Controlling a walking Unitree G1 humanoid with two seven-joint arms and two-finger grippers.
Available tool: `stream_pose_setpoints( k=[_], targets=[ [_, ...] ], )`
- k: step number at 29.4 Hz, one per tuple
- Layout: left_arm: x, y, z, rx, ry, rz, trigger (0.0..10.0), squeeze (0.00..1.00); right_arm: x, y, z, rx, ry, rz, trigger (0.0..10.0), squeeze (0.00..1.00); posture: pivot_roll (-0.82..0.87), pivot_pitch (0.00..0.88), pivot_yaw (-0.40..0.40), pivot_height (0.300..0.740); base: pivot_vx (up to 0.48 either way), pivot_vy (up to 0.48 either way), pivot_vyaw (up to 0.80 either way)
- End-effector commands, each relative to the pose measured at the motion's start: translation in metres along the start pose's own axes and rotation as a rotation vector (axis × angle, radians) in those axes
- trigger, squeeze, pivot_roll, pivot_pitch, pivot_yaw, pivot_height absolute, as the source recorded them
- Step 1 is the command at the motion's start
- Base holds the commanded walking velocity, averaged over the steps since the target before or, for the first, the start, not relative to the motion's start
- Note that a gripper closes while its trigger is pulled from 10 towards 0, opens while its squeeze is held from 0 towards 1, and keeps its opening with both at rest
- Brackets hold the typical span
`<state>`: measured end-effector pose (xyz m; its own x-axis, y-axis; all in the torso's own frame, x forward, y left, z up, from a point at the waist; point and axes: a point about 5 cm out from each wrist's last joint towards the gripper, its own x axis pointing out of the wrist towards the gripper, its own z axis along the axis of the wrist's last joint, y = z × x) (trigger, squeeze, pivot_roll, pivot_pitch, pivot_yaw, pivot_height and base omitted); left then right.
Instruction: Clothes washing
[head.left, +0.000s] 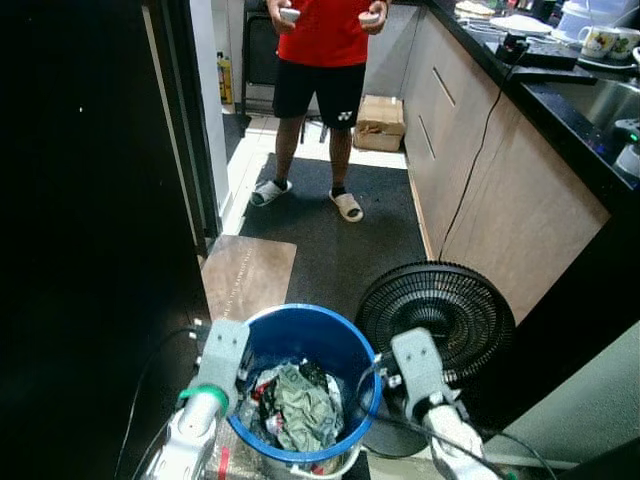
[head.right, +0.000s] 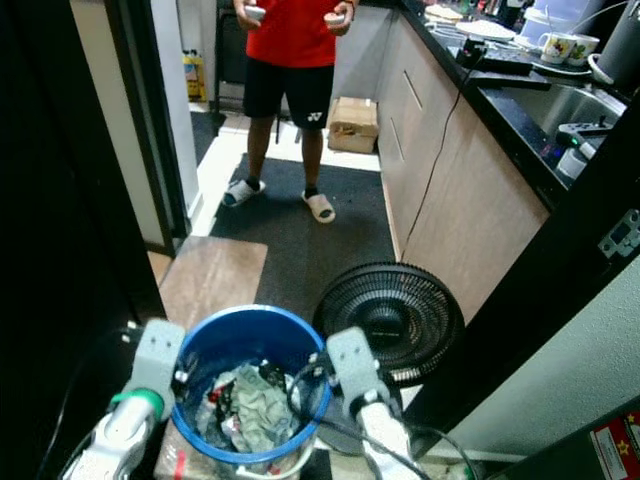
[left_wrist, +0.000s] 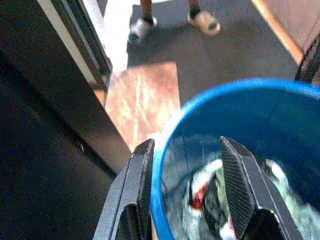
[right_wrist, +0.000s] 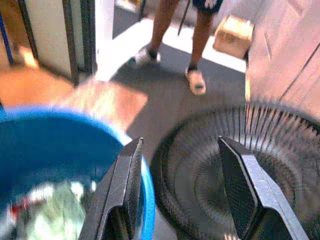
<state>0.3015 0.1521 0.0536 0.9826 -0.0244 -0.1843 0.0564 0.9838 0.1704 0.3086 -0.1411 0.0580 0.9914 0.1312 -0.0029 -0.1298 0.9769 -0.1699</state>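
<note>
Bucket sits between my two grippers, clothes heaped in the bottom. Left gripper: jaws apart, straddling the blue rim, one finger outside the wall, the other inside over the laundry. Right gripper: jaws apart too, one finger at the bucket's near rim, the other out over the floor fan, so it's astride the wall like the left. Rim runs crosswise through the left jaws, so I judge the left is well placed to clamp. Clothes lie inward and below both jaws. Person stands well ahead, beside the counter.
</note>
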Motion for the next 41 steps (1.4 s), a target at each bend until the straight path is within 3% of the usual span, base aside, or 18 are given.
stream_pose_setpoints(
  k=[1,2,3,5,6,8,10,12,41],
  targets=[
    [0.002,-0.002,0.008,-0.036,-0.017,-0.002,10.0,0.0,0.005,-0.004,0.008,0.047,-0.017,-0.03,10.0,0.0,0.09,0.042,-0.025,0.735,0.0,0.0,0.0],
    [0.002,-0.002,0.008,-0.036,-0.017,-0.002,10.0,0.0,0.005,-0.004,0.008,0.047,-0.017,-0.03,10.0,0.0,0.09,0.042,-0.025,0.735,0.0,0.0,0.0],
    [0.006,-0.001,0.028,-0.072,-0.078,0.006,10.0,0.0,0.015,-0.006,0.031,0.084,-0.098,-0.045,10.0,0.0,0.09,0.04,-0.026,0.73,0.0,0.0,0.0],
    [0.006,-0.001,0.028,-0.072,-0.078,0.006,10.0,0.0,0.015,-0.006,0.031,0.084,-0.098,-0.045,10.0,0.0,0.09,0.04,-0.026,0.73,0.0,0.0,0.0],
    [0.008,-0.001,0.045,-0.098,-0.128,0.008,10.0,0.0,0.021,-0.006,0.05,0.093,-0.169,-0.044,10.0,0.0,0.09,0.039,-0.027,0.725,0.0,0.0,0.0],
    [0.008,-0.001,0.045,-0.098,-0.128,0.008,10.0,0.0,0.021,-0.006,0.05,0.093,-0.169,-0.044,10.0,0.0,0.09,0.039,-0.027,0.725,0.0,0.0,0.0],
    [0.007,-0.005,0.076,-0.121,-0.228,-0.011,10.0,0.0,0.027,-0.001,0.088,0.077,-0.304,-0.015,10.0,0.0,0.09,0.037,-0.031,0.715,0.0,0.0,0.0],
    [0.006,-0.008,0.081,-0.122,-0.247,-0.019,10.0,0.0,0.028,0.001,0.094,0.068,-0.328,-0.006,10.0,0.0,0.09,0.037,-0.031,0.71,0.0,0.0,0.0],
    [-0.001,-0.012,0.081,-0.127,-0.19,-0.034,10.0,0.0,0.017,0.001,0.087,0.07,-0.247,0.006,10.0,0.0,0.09,0.044,-0.028,0.62,0.0,0.0,0.0]
  ],
)
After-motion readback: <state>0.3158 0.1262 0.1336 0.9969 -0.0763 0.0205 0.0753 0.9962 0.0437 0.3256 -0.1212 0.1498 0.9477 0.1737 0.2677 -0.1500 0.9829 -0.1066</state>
